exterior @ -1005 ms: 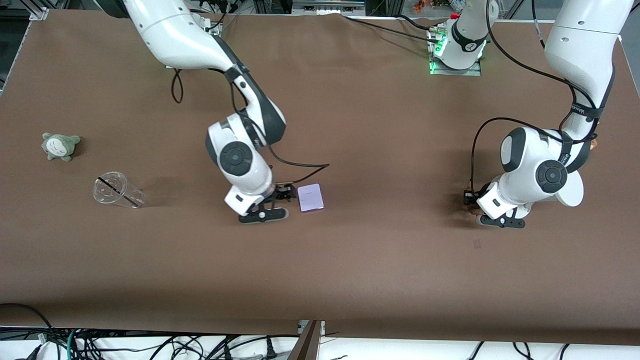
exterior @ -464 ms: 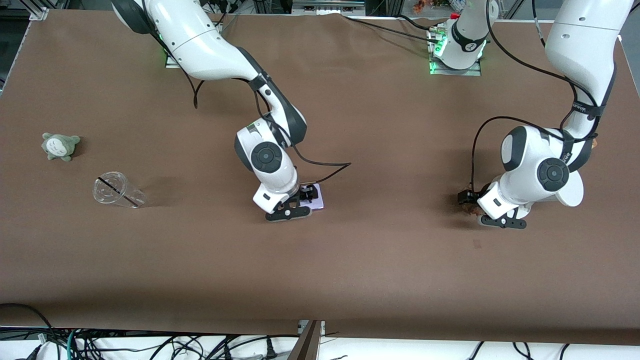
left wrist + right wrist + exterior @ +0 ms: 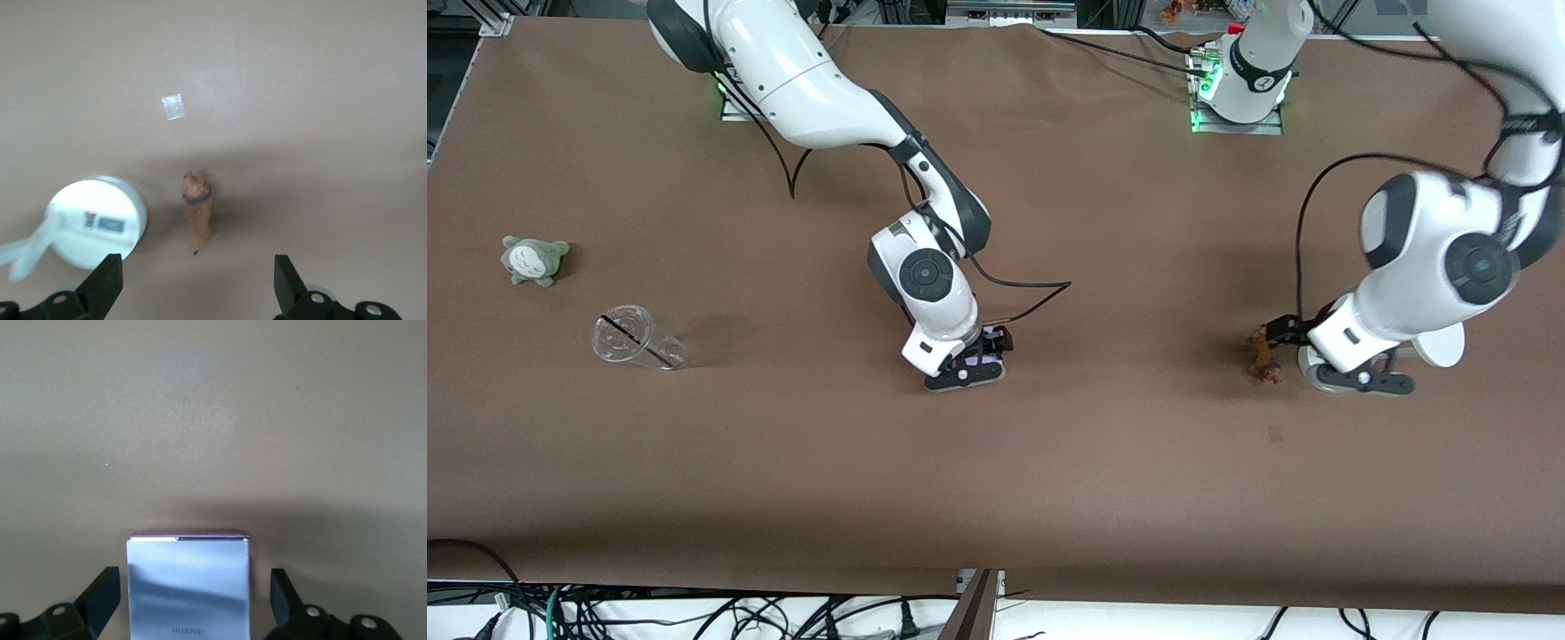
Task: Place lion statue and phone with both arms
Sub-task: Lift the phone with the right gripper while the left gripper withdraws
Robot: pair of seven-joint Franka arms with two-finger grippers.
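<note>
The right gripper (image 3: pixel 980 363) is down low over the phone (image 3: pixel 188 585), near the middle of the brown table (image 3: pixel 1103 462). Its two fingers are spread wide, one on each side of the phone, and they do not pinch it. The phone lies flat on the table. The word "HUAWEI" can be read on its shiny face. The left gripper (image 3: pixel 1296 345) is up over the table just beside the lion statue (image 3: pixel 1264 357), with its fingers (image 3: pixel 103 287) spread wide too and nothing between them. The little orange-brown lion stands on the table near the white round stand (image 3: pixel 100 220), which has a small label too small to read. A small pale tag (image 3: pixel 173 107) lies on the table near the lion. It looks like the lion is already set down, or not yet picked up; which one cannot be told. For the phone, the next move would be either to squeeze its two long edges, or to lift straight up without bumping it.
</note>
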